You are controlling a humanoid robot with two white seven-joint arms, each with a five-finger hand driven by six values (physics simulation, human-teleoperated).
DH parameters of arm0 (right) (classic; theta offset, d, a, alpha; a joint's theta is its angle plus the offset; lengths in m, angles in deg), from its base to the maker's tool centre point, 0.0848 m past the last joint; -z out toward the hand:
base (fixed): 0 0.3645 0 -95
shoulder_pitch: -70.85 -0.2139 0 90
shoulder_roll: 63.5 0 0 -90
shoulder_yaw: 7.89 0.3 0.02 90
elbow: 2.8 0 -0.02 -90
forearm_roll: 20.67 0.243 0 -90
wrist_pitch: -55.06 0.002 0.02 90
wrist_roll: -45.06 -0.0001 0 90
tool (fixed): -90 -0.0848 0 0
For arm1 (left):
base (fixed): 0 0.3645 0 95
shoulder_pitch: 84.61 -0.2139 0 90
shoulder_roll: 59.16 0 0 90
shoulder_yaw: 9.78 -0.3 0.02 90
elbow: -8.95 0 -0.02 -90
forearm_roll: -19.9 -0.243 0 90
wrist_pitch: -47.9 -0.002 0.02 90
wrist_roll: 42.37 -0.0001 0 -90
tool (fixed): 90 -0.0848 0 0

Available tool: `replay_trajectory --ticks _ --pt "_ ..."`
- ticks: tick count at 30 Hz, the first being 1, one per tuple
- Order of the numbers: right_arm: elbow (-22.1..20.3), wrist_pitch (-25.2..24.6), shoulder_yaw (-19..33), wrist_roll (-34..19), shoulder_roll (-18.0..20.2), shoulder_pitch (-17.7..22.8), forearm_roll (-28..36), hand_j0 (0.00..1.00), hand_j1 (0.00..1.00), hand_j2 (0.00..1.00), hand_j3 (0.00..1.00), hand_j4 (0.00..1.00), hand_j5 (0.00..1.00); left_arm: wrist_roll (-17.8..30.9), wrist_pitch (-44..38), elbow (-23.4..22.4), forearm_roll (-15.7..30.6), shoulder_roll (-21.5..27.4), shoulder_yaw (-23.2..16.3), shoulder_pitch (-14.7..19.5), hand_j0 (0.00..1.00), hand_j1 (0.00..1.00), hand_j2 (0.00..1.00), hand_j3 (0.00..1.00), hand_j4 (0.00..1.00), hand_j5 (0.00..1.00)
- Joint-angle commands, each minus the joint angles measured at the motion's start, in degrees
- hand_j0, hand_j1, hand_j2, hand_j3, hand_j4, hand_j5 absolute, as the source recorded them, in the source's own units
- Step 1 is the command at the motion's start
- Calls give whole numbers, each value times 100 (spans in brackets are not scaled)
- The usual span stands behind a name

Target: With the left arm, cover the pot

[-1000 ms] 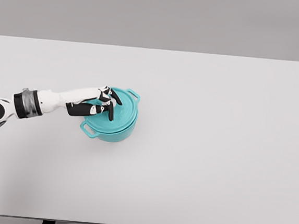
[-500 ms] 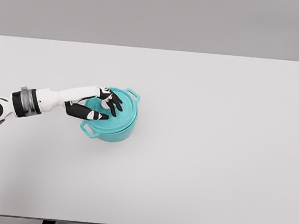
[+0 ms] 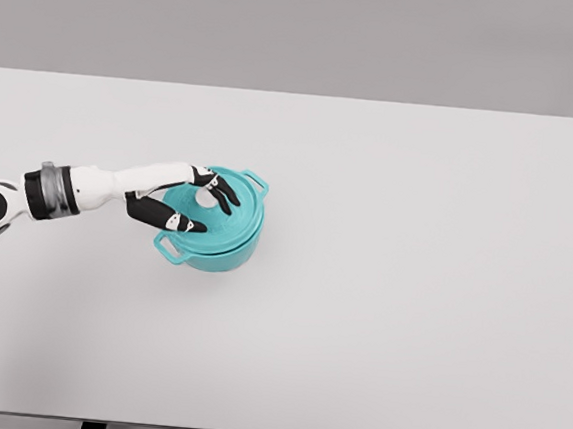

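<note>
- You are seeing the left hand (image 3: 189, 204) reaching in from the left side and hovering over the teal pot (image 3: 212, 231).
- The fingers (image 3: 220, 193) are spreading out over the lid (image 3: 222, 209); they are not pinching anything, and the thumb (image 3: 177, 221) is pointing along the near side of the lid.
- The pale knob (image 3: 204, 197) is showing just between the upper fingers and the thumb; you cannot tell whether the fingers are touching it.
- The lid is sitting on the pot, directly under the fingers.
- The pot is standing on the white bench (image 3: 411, 286), with one handle (image 3: 257, 182) just beyond the fingertips and the other handle (image 3: 170, 250) below the thumb.
</note>
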Motion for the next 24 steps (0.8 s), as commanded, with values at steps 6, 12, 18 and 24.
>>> replay_trajectory --ticks 6,12,18,24 --pt "3 3 1 -2 0 0 -3 100 100 100 100 100 100 7 9 6 20 -8 -3 0 71 71 71 71 71 71" --pt "3 3 1 -2 0 0 -3 100 100 100 100 100 100 -2 9 6 29 0 85 0 74 74 74 74 74 74" --pt "3 3 1 -2 0 0 -3 100 100 100 100 100 100 -11 9 6 20 -17 85 35 80 80 80 80 80 80" --pt "-5 3 1 -2 0 0 -3 100 100 100 100 100 100 15 88 226 389 71 94 106 91 91 91 91 91 91"
